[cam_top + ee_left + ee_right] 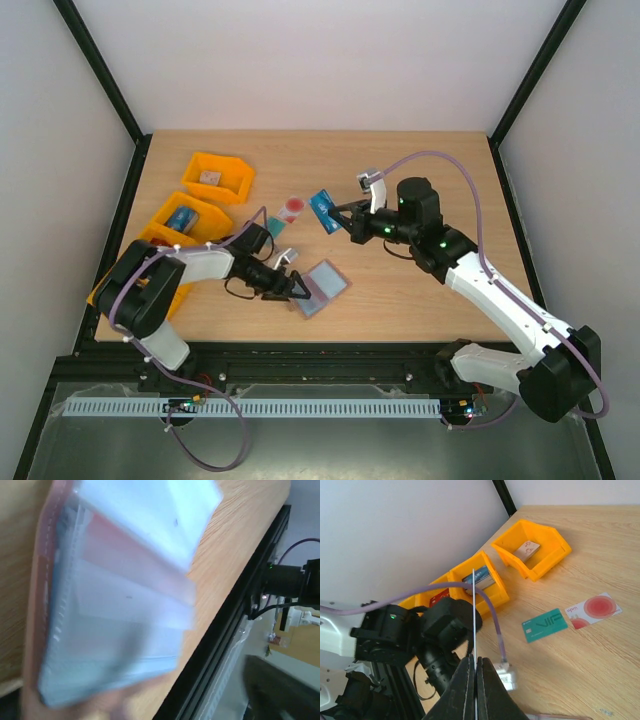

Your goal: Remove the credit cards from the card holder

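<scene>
1. reddish-brown card holder (325, 287) lies open on the wooden table (420, 180), grey-blue inside up.
2. left gripper (296, 287) sits at its edge - open, not holding it.
3. right gripper (338, 220) clenched on a blue card (323, 210).
4. teal card (545, 625) and pale card (592, 610) lie side by side on the table.

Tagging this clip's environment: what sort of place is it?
Probably a lab robot cell: wooden table walled by white panels on black frame posts, orange parts bins, two arms bolted at the near edge.

Left of surface (300, 150): orange bins (216, 178) block. Credit cards (291, 209) mid-surface, card holder (324, 287) near front edge. Right side open.
</scene>
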`<state>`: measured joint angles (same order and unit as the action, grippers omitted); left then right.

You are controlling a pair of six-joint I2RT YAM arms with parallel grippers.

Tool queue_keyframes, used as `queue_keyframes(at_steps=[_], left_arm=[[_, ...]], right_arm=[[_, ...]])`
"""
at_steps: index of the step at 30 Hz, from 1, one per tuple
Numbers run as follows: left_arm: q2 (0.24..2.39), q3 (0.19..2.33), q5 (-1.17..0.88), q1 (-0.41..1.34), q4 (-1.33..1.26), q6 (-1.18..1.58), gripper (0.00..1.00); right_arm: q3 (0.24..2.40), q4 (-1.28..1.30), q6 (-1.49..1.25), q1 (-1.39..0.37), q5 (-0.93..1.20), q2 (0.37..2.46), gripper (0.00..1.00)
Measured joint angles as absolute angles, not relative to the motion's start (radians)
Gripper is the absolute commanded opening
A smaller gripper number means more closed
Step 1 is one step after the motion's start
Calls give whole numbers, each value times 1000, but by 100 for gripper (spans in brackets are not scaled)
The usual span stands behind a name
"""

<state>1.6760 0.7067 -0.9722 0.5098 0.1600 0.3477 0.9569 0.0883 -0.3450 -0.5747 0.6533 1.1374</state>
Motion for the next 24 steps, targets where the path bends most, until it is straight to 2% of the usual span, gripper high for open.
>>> queue_keyframes(at_steps=[5,10,14,18,21,24], left_arm=[[1517,720,-820,401,252,247,99],[1340,815,-833,227,349,159,99],[1252,1024,-858,250,533,9,99],[1205,1264,-724,270,671,-174,99],[1105,1330,-598,287,641,-284,99],[972,1344,-488,374,554,-494,99]], right_arm=[[957,107,-339,-575,645,1135,2],[999,145,-322,-575,646,1138,2],[1090,176,-308,-575,644,1161,2],[1160,185,-319,-575,677,1183,2],[1165,173,-358,-575,709,1179,2],[1165,163,-400,-575,746,1179,2]])
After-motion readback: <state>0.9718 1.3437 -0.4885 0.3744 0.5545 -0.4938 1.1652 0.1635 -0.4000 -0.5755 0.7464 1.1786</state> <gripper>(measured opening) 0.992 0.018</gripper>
